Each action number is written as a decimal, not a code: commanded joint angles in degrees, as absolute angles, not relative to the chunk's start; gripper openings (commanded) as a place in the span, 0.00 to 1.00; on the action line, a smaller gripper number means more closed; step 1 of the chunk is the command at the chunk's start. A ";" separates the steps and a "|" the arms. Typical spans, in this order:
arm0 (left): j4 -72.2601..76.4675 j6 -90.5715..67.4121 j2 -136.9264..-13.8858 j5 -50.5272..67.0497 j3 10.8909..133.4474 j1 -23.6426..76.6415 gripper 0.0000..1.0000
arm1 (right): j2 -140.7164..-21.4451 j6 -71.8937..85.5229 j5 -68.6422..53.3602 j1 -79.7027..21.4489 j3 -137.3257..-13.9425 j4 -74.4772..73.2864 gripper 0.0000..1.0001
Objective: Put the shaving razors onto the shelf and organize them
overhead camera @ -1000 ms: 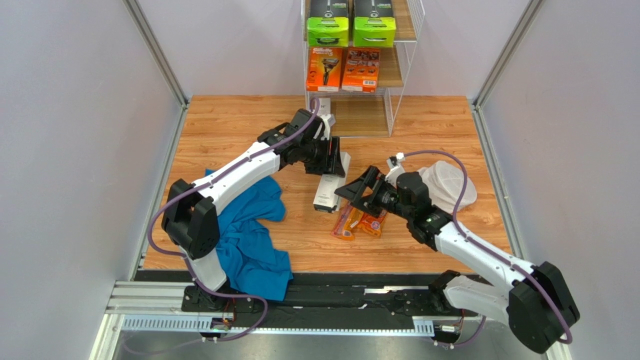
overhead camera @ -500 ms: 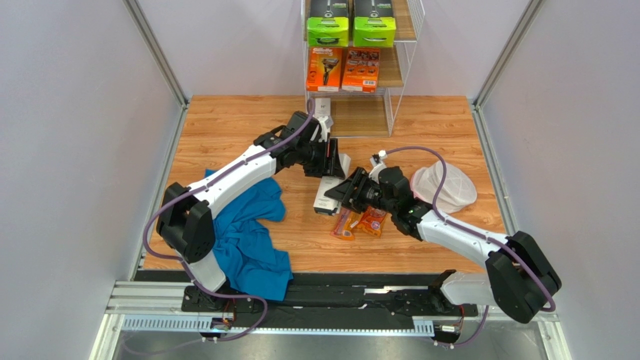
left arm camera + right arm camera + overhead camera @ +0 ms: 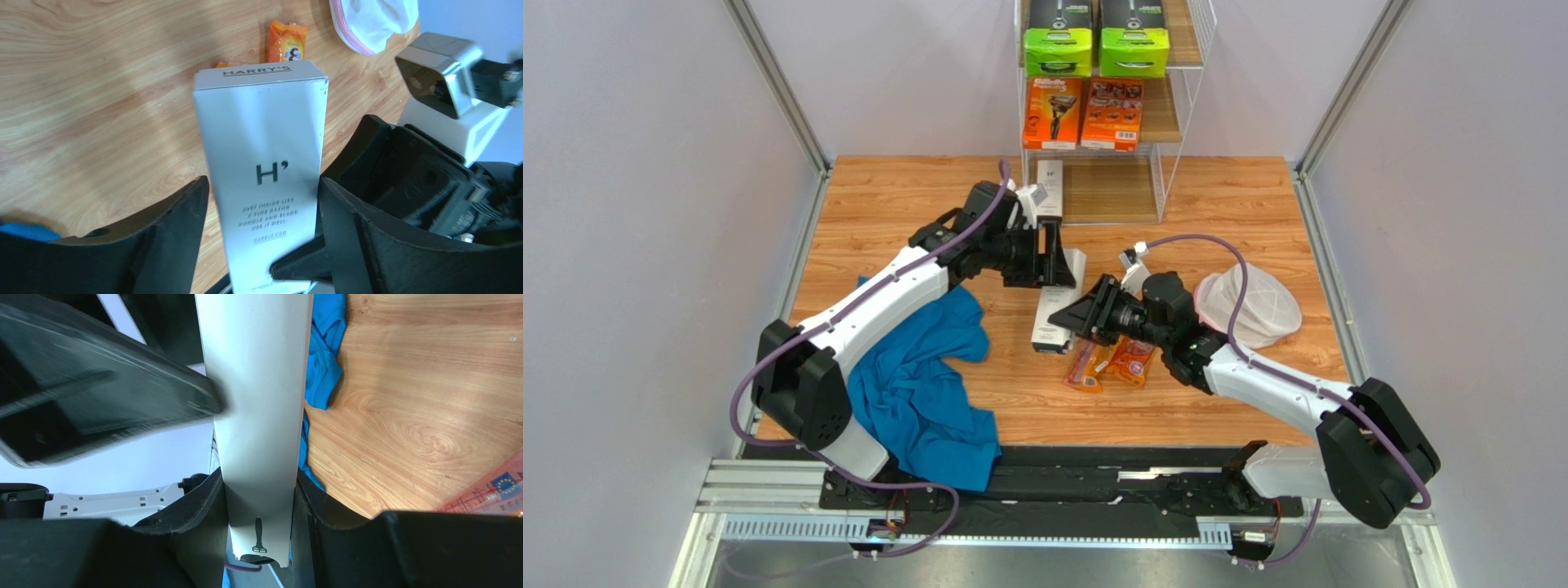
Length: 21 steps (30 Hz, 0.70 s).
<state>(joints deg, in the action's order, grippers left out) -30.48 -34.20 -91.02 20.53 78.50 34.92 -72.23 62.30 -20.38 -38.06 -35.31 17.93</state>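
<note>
My right gripper (image 3: 258,505) has its jaws pressed on both broad faces of the slim white box (image 3: 261,122), at the end with the little razor drawing. My left gripper (image 3: 264,187) straddles the same box nearer its other end. Its fingers sit right at the carton's edges, and I cannot tell whether they squeeze or merely flank it. The box hangs between the two arms above the desk (image 3: 891,202), short of the shelf (image 3: 1162,116). I read this as a hand-over, so I'd confirm one firm grip before the other lets go. I'd then draw the freed arm straight back so the long carton doesn't twist. Black-and-green boxes (image 3: 1096,47) sit on the top tier and orange boxes (image 3: 1084,113) on the middle, so I'd aim low. A second white box (image 3: 1051,186) stands at the shelf's foot, but the left arm covers its base, so I can't say whether it rests on the tier or the desk. Orange blister packs (image 3: 1114,363) lie half under the right arm, their count unclear.
</note>
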 commanded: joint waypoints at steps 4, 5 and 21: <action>-22.07 -32.17 -80.70 29.67 71.82 28.05 0.83 | -70.58 55.21 -28.20 -36.39 -34.10 20.83 0.23; -20.67 -32.34 -79.99 31.19 70.50 27.17 0.84 | -70.23 54.33 -29.17 -36.30 -34.19 20.74 0.22; 20.98 -46.57 -77.25 65.65 51.51 21.97 0.82 | -73.47 54.92 -54.21 -34.72 -36.04 35.58 0.22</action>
